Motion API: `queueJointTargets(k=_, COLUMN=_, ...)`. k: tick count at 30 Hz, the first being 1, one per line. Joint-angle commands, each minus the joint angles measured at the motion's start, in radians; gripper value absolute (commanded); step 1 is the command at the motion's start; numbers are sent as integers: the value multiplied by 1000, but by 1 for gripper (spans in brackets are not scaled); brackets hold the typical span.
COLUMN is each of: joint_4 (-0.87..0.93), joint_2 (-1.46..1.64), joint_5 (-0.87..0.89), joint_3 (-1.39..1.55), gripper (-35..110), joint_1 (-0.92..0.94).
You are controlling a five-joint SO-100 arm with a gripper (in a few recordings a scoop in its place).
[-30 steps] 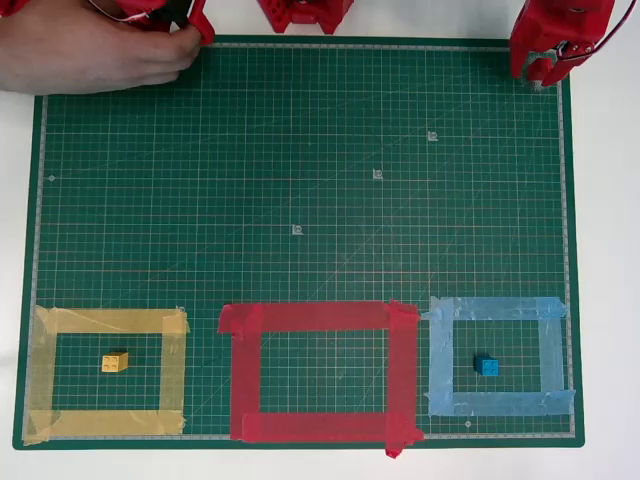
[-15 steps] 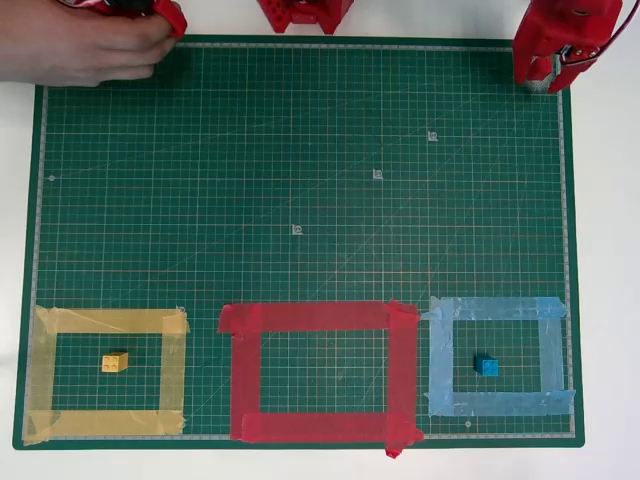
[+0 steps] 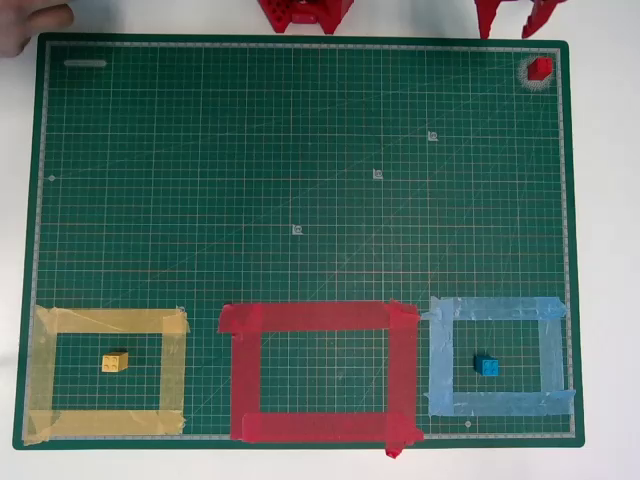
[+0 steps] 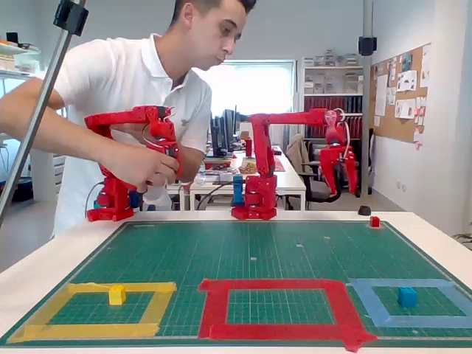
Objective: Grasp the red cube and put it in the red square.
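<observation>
The red cube [image 3: 540, 68] rests on the green mat at its far right corner, also seen in the fixed view [image 4: 375, 221]. My red gripper [image 3: 507, 30] hangs open just beyond the mat's far edge, a little left of the cube and raised well above it [image 4: 338, 188], with nothing between its fingers. The red square [image 3: 310, 318] is a wide red tape outline at the middle of the near edge [image 4: 276, 286], with bare mat inside it.
A yellow cube [image 3: 114, 362] sits inside the yellow tape outline [image 3: 110, 321] at near left. A blue cube [image 3: 487, 366] sits inside the light blue outline [image 3: 495, 308] at near right. My arm's base [image 3: 305, 12] stands at the far middle. A person's hand [image 3: 30, 25] is at the far left corner.
My gripper has risen and drawn back from the mat's far right corner, uncovering the red cube there. The person's hand has moved left, almost out of the overhead view.
</observation>
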Motion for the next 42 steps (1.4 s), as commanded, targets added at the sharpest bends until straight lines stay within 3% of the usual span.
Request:
queueJointTargets(k=1, joint_4=48, joint_2=187, joint_5=-264, joint_3=137, gripper=19, joint_1=-51)
queueJointTargets(k=4, joint_4=18, joint_2=239, joint_5=-434, joint_3=201, gripper=19, joint_1=-54)
queueJointTargets(k=13, joint_4=-290, joint_2=262, joint_5=-468, joint_3=299, gripper=19, joint_1=-52)
queueJointTargets(k=21, joint_4=-644, joint_2=494, joint_5=-796, joint_3=643, gripper=19, joint_1=-46)
queueJointTargets(k=28, joint_4=-1034, joint_2=793, joint_5=-1183, joint_3=1009, gripper=19, joint_1=-34)
queueJointTargets(k=34, joint_4=-1127, joint_2=712, joint_5=-1186, joint_3=953, gripper=19, joint_1=-57)
queueJointTargets(k=42, joint_4=-1428, joint_2=508, joint_5=-1183, joint_3=950, gripper=19, joint_1=-26)
